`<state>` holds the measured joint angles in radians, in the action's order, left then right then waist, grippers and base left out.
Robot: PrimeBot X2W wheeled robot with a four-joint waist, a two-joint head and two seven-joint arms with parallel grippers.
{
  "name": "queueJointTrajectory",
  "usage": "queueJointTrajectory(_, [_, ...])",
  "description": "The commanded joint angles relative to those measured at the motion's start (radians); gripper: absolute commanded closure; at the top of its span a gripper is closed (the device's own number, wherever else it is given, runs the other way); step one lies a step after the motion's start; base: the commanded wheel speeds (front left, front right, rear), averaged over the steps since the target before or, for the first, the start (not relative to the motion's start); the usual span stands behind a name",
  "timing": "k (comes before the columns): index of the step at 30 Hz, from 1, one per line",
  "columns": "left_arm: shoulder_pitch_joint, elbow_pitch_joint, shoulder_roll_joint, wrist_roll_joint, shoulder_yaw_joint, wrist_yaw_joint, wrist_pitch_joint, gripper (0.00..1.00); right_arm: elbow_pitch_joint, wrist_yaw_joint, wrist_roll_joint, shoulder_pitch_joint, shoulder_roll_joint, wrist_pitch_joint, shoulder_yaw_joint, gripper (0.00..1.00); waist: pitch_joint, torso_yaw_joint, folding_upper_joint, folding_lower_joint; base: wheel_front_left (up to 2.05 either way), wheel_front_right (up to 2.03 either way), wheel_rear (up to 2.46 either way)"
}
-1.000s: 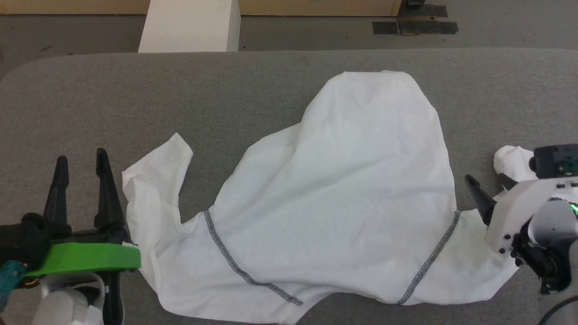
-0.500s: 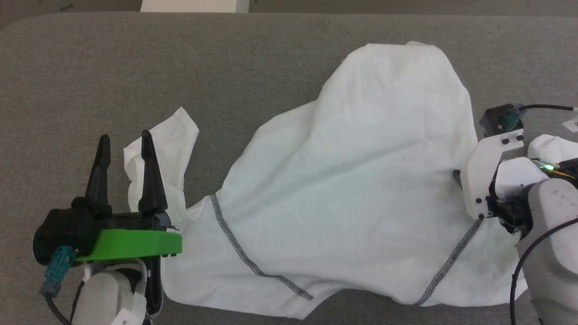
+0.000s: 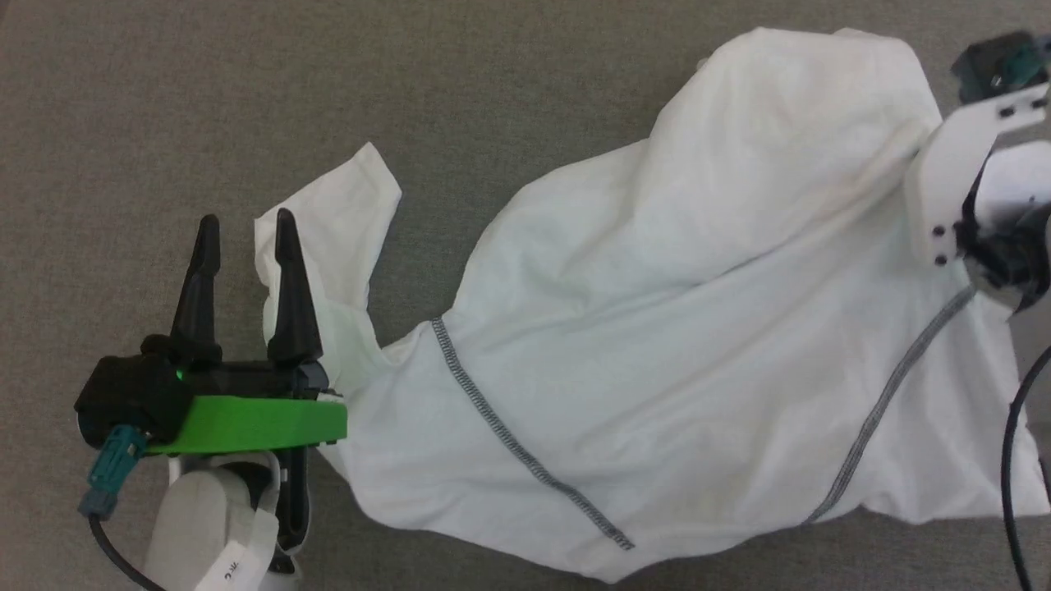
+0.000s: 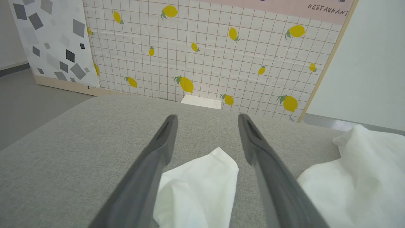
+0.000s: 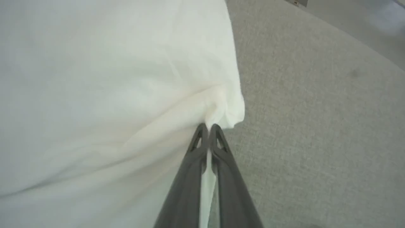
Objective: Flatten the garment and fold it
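White garment point(image 3: 673, 345) runs left to right, one sleeve point(image 3: 345, 213) pointing away.

I see the white thin-knit garment point(image 3: 673, 345) lying mostly spread yet wrinkled on the grey table point(image 3: 164, 98), two dark grey zigzag seams point(image 3: 517, 443) slanting across its near part, its left sleeve point(image 3: 328, 222) crumpled (the end lying flat), its right edge puckered to a point with taut creases.

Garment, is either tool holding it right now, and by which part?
The right tool is shut on the garment, pinching a bunched fold at its edge. The left tool is open and holds nothing.
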<state>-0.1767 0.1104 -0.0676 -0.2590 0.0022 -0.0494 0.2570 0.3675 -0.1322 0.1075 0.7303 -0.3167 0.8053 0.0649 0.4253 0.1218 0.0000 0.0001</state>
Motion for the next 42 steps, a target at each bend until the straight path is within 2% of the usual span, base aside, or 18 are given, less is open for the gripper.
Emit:
queueJointTrajectory(1, [-0.030,-0.002,0.007,0.019,-0.001,-0.013,0.005,0.00,0.021,0.002,-0.033,0.085,0.003,-0.041,-0.020,1.00,0.045,0.036,0.0000,-0.0001,0.00,0.00,0.00])
queueJointTrajectory(7, [-0.048,-0.014,0.014,0.025,-0.001,-0.027,0.005,0.00,0.101,0.002,-0.128,0.226,0.036,-0.176,-0.073,1.00,0.070,0.058,0.0000,-0.0001,0.00,0.00,0.00])
queueJointTrajectory(9, [-0.050,-0.020,0.016,0.027,0.001,-0.029,0.005,0.00,0.145,0.002,-0.148,0.243,0.055,-0.186,-0.091,1.00,0.072,0.061,0.0000,-0.0001,0.00,0.00,0.00])
queueJointTrajectory(10, [-0.050,-0.023,0.016,0.027,0.002,-0.030,0.005,0.00,0.171,0.002,-0.155,0.247,0.063,-0.179,-0.095,0.58,0.070,0.062,0.0000,-0.0001,0.00,0.00,0.00])
queueJointTrajectory(11, [-0.050,-0.025,0.016,0.027,0.003,-0.030,0.005,0.00,0.190,0.002,-0.160,0.248,0.066,-0.173,-0.094,0.00,0.067,0.063,0.0000,-0.0001,0.00,0.00,0.00])
queueJointTrajectory(17, [-0.039,-0.033,0.017,0.020,0.003,-0.023,0.005,0.00,0.223,0.002,-0.122,0.249,0.068,-0.222,-0.104,0.00,0.013,0.046,0.0000,-0.0001,0.00,0.00,0.00])
queueJointTrajectory(23, [-0.006,-0.047,0.017,0.031,0.014,-0.024,0.005,0.00,0.107,0.002,0.003,0.170,0.074,-0.396,-0.096,0.00,-0.092,-0.003,0.0000,-0.0001,0.00,0.00,0.00])
queueJointTrajectory(28, [0.041,-0.063,0.017,0.035,0.014,-0.021,0.005,0.00,-0.056,0.002,0.112,-0.007,0.081,-0.513,-0.097,0.00,-0.181,-0.045,0.0000,-0.0001,0.00,0.00,0.00])
queueJointTrajectory(32, [0.069,-0.086,0.017,0.026,0.006,-0.020,0.005,0.00,-0.177,0.002,0.151,-0.195,0.093,-0.568,-0.134,0.00,-0.227,-0.067,0.0000,-0.0001,0.00,0.00,0.00])
queueJointTrajectory(35, [0.085,-0.103,0.017,0.021,-0.006,-0.021,0.005,0.00,-0.248,0.002,0.171,-0.334,0.128,-0.586,-0.167,0.00,-0.247,-0.081,0.0000,-0.0001,0.00,0.00,0.00])
queueJointTrajectory(38, [0.093,-0.123,0.017,-0.009,-0.018,-0.023,0.005,0.00,-0.317,0.002,0.197,-0.467,0.194,-0.593,-0.216,0.00,-0.259,-0.099,0.0000,-0.0001,0.00,0.00,0.00])
queueJointTrajectory(42, [0.035,-0.139,0.010,-0.037,-0.060,-0.043,-0.039,0.00,-0.382,0.002,0.223,-0.573,0.242,-0.599,-0.290,0.00,-0.259,-0.112,0.0000,-0.0001,0.00,0.00,0.00])
